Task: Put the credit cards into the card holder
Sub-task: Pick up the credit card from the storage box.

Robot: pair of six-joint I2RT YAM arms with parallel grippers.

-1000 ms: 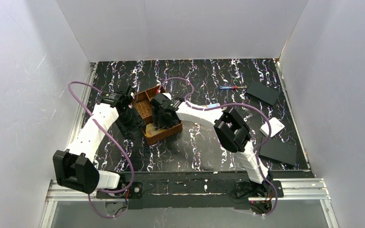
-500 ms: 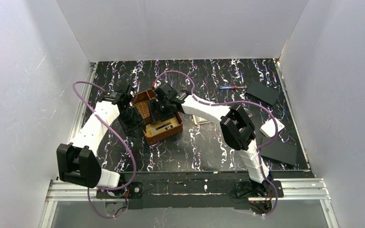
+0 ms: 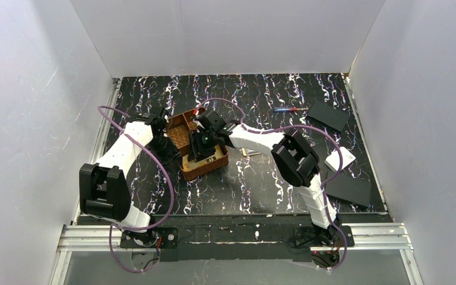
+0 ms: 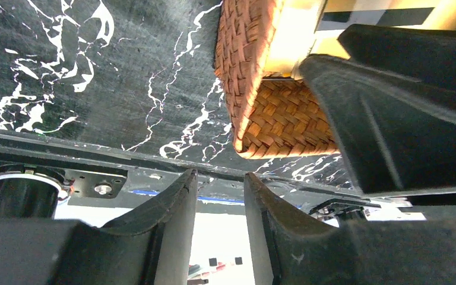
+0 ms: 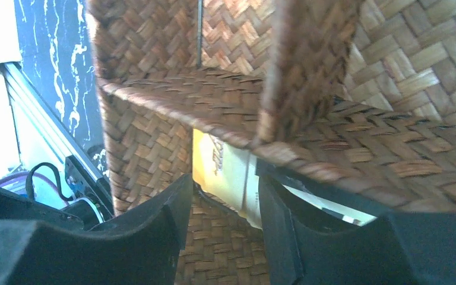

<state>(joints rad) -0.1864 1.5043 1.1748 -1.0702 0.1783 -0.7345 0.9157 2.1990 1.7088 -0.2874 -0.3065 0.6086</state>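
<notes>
card: a gold card point(image 5: 219, 169) with a black stripe lies in the near compartment of the woven tray point(image 3: 180, 132).
other cards point(image 3: 248, 152): a tan edge shows on the table just right of the tray, mostly hidden under the right arm; cannot tell how many.
card holder: cannot pick it out for sure; a pale cream piece point(image 4: 291, 35) sits inside the tray next to the striped card.
right claw point(image 5: 224, 181): down in the near compartment, fingers apart with the gold card showing between them; cannot tell whether they pinch it.
left claw point(image 4: 219, 175): low, just outside the tray's left wall, fingers a narrow gap apart with nothing between them.
tray: brown, three compartments, mid-table, between the two claws.
table point(image 3: 243, 190): black with white veins.
right side: a white box point(image 3: 340, 159), well apart from the tray, with one black plate point(image 3: 347, 189) nearer the arms and a second plate point(image 3: 328, 116) farther back.
far edge: a small blue and red tool point(image 3: 286, 109) lies just left of the second plate.
</notes>
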